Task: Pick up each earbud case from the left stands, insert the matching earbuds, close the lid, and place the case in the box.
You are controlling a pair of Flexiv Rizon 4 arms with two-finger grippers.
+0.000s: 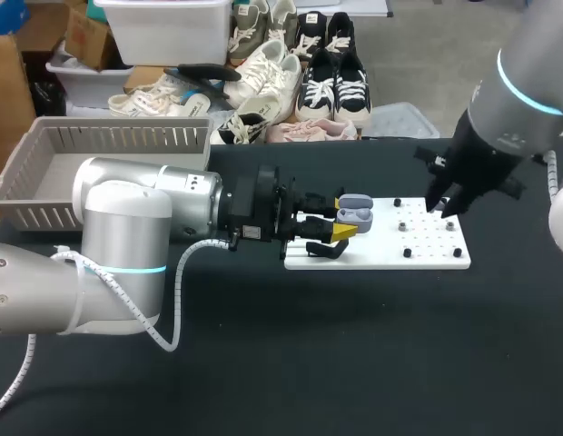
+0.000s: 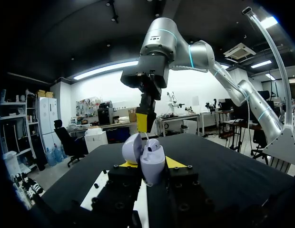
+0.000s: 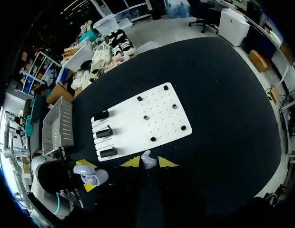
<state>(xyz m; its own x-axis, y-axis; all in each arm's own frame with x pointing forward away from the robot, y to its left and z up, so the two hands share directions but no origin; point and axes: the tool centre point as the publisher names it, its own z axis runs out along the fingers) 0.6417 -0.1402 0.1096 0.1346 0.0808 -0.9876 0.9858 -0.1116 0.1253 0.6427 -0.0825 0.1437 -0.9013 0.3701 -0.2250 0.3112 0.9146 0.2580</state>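
Head view: left gripper (image 1: 343,224) at centre frame, fingers clamped on an open pale lavender plastic earbud case (image 1: 357,214), held over the left edge of a flat white perforated board (image 1: 436,259) that lies on the black table (image 1: 309,363). Right gripper (image 1: 445,207) right of centre, low over the board's upper right part; its fingers can't be read from here. Grey slatted plastic basket (image 1: 45,173) at upper left, well apart from the board. Left wrist view: case (image 2: 152,164) sits between own yellow tips, both touching it, lid (image 2: 131,147) hinged open; right gripper (image 2: 144,127) hangs just above the case, pointing down. Right wrist view: own fingers pinch a small pale lavender earbud (image 3: 146,160) from both sides. Ahead of them the board (image 3: 152,118), three black stands (image 3: 103,132) in a row along its edge nearest the basket (image 3: 59,126). Left gripper (image 3: 86,175) with the case (image 3: 96,176) beside own fingers, just off the board's corner
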